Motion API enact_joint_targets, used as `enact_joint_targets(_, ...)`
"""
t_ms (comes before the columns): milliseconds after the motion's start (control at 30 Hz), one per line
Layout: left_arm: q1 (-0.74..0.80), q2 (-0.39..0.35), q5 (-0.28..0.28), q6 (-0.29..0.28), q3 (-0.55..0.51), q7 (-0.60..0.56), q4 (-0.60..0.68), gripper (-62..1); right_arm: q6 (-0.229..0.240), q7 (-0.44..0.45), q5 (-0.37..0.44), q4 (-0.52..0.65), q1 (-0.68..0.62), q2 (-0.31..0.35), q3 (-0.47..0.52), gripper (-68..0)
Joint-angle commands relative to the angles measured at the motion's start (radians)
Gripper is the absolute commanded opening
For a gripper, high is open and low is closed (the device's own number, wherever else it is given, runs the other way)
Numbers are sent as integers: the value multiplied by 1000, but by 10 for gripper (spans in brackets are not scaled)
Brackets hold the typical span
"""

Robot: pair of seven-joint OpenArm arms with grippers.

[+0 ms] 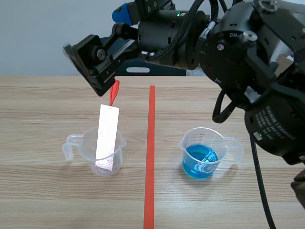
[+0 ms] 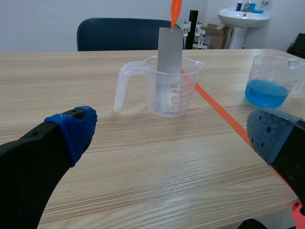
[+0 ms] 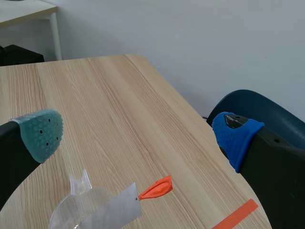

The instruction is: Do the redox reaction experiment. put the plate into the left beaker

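Observation:
A thin grey metal plate (image 1: 107, 136) with an orange tag (image 1: 114, 93) at its top stands almost upright in the left clear beaker (image 1: 90, 155), its lower end inside. My right gripper (image 1: 102, 78) reaches in from the right and hovers just above the tag. Its fingers are open, and in the right wrist view the gripper (image 3: 138, 136) has the tag (image 3: 156, 188), plate (image 3: 112, 212) and beaker (image 3: 71, 210) below the gap. My left gripper (image 2: 172, 133) is open low over the table, with the beaker (image 2: 188, 95) and plate (image 2: 169, 52) ahead of it.
A second clear beaker (image 1: 204, 152) with blue liquid stands right of the orange-red tape line (image 1: 150, 157); it shows ahead and to the right of the left gripper too (image 2: 274, 81). A dark blue chair (image 2: 124, 33) stands behind the table's far edge.

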Motion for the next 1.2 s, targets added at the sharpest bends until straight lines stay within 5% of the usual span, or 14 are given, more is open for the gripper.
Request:
enact_joint_targets(0, 8, -1, -2, -2, -5, -14, 21, 14, -3, 22, 10, 0, 14, -3, -3, 4)
enact_joint_targets(1167, 8, 0, -2, -2, -5, -15, 21, 14, -3, -12, 10, 0, 14, -3, -4, 4)
